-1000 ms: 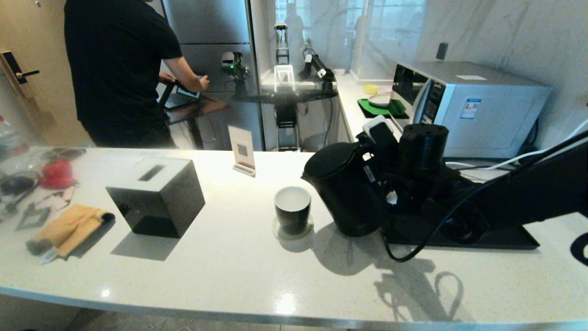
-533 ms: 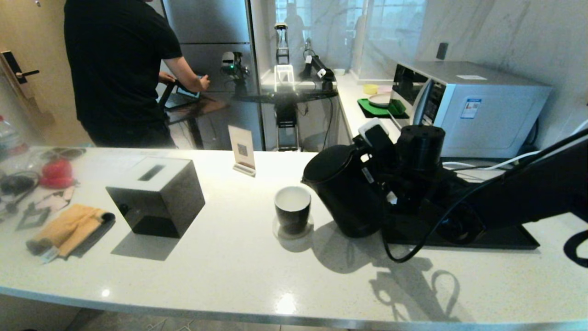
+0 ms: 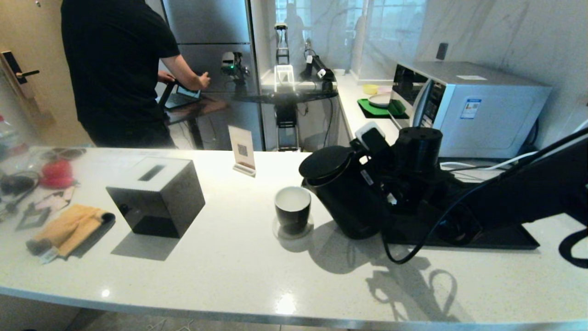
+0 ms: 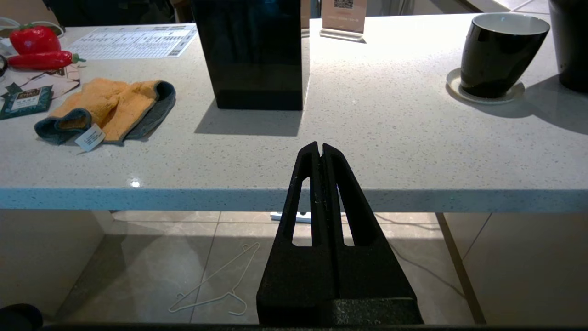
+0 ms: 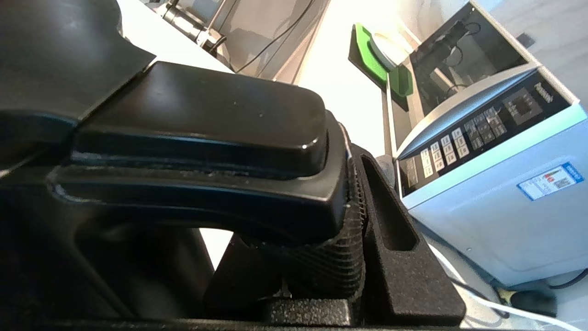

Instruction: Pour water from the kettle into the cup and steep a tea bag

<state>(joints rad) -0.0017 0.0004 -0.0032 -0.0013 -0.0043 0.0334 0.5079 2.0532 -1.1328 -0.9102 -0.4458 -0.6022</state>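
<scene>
The matte black kettle (image 3: 344,200) stands right of the cup (image 3: 292,209), tipped toward it, with its spout just above and beside the cup's rim. My right gripper (image 3: 374,154) is shut on the kettle's loop handle (image 5: 206,138), which fills the gap between its fingers (image 5: 390,216). The black cup (image 4: 498,55), white inside, rests on a pale coaster (image 3: 294,231). No water shows. The tea bag is in its green packet at the left of the counter, beside the orange cloth. My left gripper (image 4: 320,148) hangs shut and empty in front of the counter's near edge.
A black cube box (image 3: 156,195) and an orange cloth (image 3: 69,230) lie left on the counter (image 3: 229,271). A small sign (image 3: 242,149) stands behind. A black tray (image 3: 510,240) and microwave (image 3: 477,108) are right. A person (image 3: 115,69) stands behind.
The kettle has tipped a little further toward the cup, its lid leaning left, and the right arm has shifted with it. The left gripper has not moved.
</scene>
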